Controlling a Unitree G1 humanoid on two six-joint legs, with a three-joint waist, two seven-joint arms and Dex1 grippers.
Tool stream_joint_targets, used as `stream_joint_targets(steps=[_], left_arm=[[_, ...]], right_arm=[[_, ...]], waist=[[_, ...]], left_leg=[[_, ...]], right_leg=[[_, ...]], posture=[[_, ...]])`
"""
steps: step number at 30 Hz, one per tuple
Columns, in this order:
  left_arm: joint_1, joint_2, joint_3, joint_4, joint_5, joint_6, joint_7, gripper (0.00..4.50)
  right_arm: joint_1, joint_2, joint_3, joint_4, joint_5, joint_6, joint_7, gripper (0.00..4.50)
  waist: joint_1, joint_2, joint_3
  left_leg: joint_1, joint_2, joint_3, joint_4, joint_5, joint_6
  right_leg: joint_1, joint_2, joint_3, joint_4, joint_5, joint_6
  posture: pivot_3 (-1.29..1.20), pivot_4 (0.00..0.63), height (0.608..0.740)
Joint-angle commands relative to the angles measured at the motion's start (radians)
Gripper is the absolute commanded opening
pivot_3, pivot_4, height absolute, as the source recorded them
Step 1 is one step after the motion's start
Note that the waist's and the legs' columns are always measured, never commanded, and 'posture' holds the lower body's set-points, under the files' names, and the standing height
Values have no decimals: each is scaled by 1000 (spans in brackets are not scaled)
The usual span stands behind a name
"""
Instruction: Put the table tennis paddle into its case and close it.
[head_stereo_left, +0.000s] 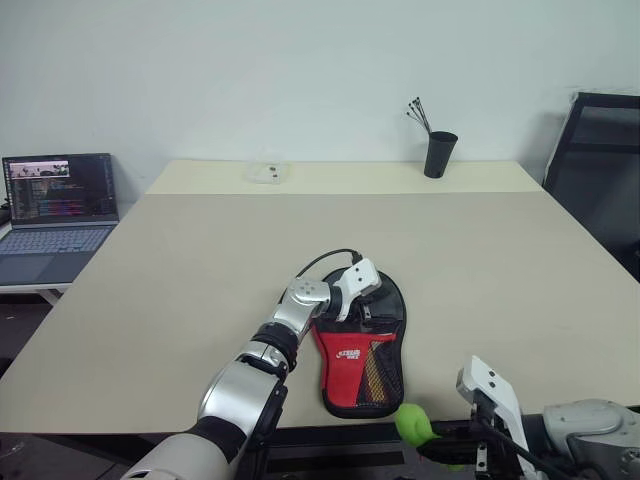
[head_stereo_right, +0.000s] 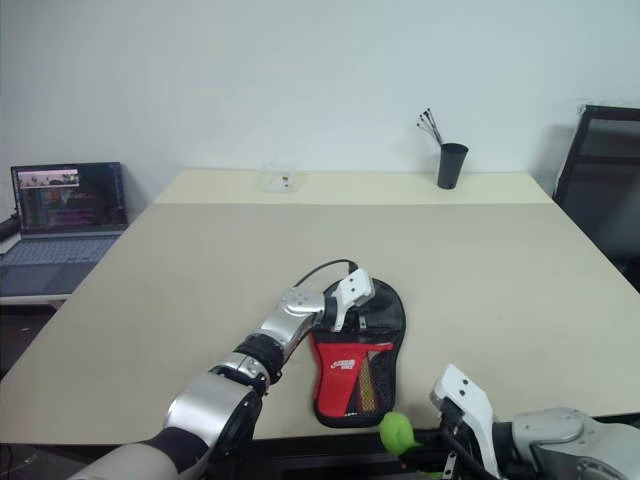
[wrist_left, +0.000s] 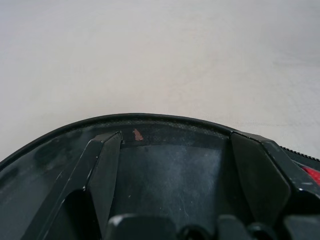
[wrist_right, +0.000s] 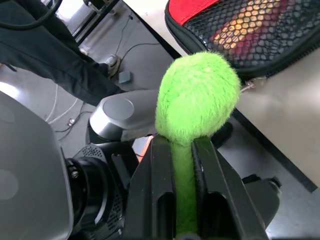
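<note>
Two pincers at work: your left pincer (head_stereo_left: 362, 290), spread wide, pins the case (head_stereo_left: 362, 350) at the counter (head_stereo_left: 200, 260) edge while your right pincer (wrist_right: 185, 150) pinches the green zipper tag (wrist_right: 197, 95), probably to zip it.

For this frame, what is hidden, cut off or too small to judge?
- Table tennis paddle: whether it lies inside the black-and-red fabric paddle case cannot be told; the cover hides it.
- Zip along the case's top edge: the left gripper sits over it in the eye views.
- Green fluffy zipper tag: pinched in the right gripper; its link to the zip is too fine to trace.
- Black pen cup at the far edge of the beige table: contents too small to identify.
</note>
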Motion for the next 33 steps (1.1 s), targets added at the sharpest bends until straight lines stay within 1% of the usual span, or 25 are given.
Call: stream_joint_targets(steps=[1, 2, 3, 5, 7, 9, 12, 15, 17, 20, 22, 25, 26, 30, 33], left_arm=[[18, -12, -28, 27, 23, 5, -1, 3760], [18, -12, -28, 27, 23, 5, -1, 3760], [18, -13, -28, 27, 23, 4, 0, 3760], [18, -14, -27, 26, 22, 4, 0, 3760], [18, -15, -26, 22, 20, 4, -1, 3760], [17, -16, -21, 17, 15, 6, -2, 3760], [15, -11, -13, -1, 5, 3, -8, 3760], [12, 10, 9, -58, -28, 8, -29, 3760], [26, 38, 25, -137, -60, 24, -54, 3760], [84, 100, 53, -323, -116, 98, -87, 3760], [157, 164, 78, -508, -162, 192, -99, 3760], [304, 275, 130, -786, -208, 340, -60, 3760], [339, 296, 139, -848, -218, 379, -41, 3760], [574, 399, 255, -1116, -288, 544, 43, 3760], [746, 441, 334, -1264, -319, 616, 110, 3760]], right_arm=[[4, -28, -7, -17, 40, -28, 12, 411], [5, -36, -8, -19, 45, -37, 21, 785], [7, -44, -10, -21, 49, -45, 28, 989], [8, -54, -15, -19, 57, -64, 34, 1606], [-5, -61, -26, -10, 67, -99, 50, 2370], [-28, -70, -50, 10, 98, -128, 82, 3012], [-81, -73, -71, 67, 107, -166, 93, 3012], [-185, -62, -36, 183, 3, -250, 68, 3012], [-260, -46, -2, 271, -70, -329, 72, 3012], [-356, -14, 34, 381, -92, -370, 103, 3012], [-410, 15, 78, 465, -146, -445, 137, 3012], [-499, 63, 149, 615, -237, -552, 184, 3012], [-517, 74, 160, 653, -259, -583, 200, 3012], [-634, 154, 212, 888, -388, -781, 252, 3012], [-715, 194, 228, 1067, -451, -883, 305, 3012]], waist=[[0, 0, 0], [0, 0, 0], [0, 0, 0], [0, 0, 0], [0, 0, 0], [-1, 0, 0], [-3, 0, 0], [-7, 0, 0], [-10, -1, 1], [-17, -1, 1], [-21, 0, 1], [-40, 0, 2], [-40, 1, 2], [-42, 1, 2], [-44, 1, 2]], left_leg=[[0, 0, 0, 0, 0, 0], [1, 0, 0, 0, 0, 0], [1, 0, 0, 0, 0, 0], [2, 0, -1, 0, 0, 0], [2, 0, -1, 0, 0, 0], [3, 0, -1, 0, 0, 0], [5, 0, -2, 0, 0, 0], [5, 0, -2, 0, 0, 0], [5, 0, -2, 0, 0, 0], [4, 1, -1, -2, 0, 0], [2, 1, 0, -3, -1, -1], [2, 2, 2, -4, -1, -1], [2, 2, 3, -4, -1, -1], [3, 4, 4, -3, -1, -1], [5, 6, 6, -3, -1, -1]], right_leg=[[0, 0, 0, 0, 0, 0], [1, 0, 0, 0, 0, 0], [1, 0, 0, -1, 0, 0], [2, 0, 0, -1, 0, 0], [2, 0, -1, -1, 0, 0], [3, 0, -1, -1, 0, 0], [5, 0, -1, -1, 0, 0], [5, 0, -1, -2, 0, 0], [5, 0, 0, -2, 0, 0], [3, 1, 0, -2, 0, 0], [0, 3, 2, -1, 0, -1], [-4, 7, 5, 2, -1, -2], [-4, 7, 6, 3, -1, -2], [-4, 7, 6, 5, -1, -2], [-4, 4, 8, 5, -1, -2]], posture=[[0, 150, 740], [0, 150, 740], [0, 150, 740], [0, 150, 740], [0, 150, 740], [0, 150, 740], [0, 150, 740], [0, 150, 740], [0, 150, 740], [0, 150, 740], [0, 150, 740], [0, 150, 740], [0, 150, 740], [0, 150, 740], [0, 150, 740]])
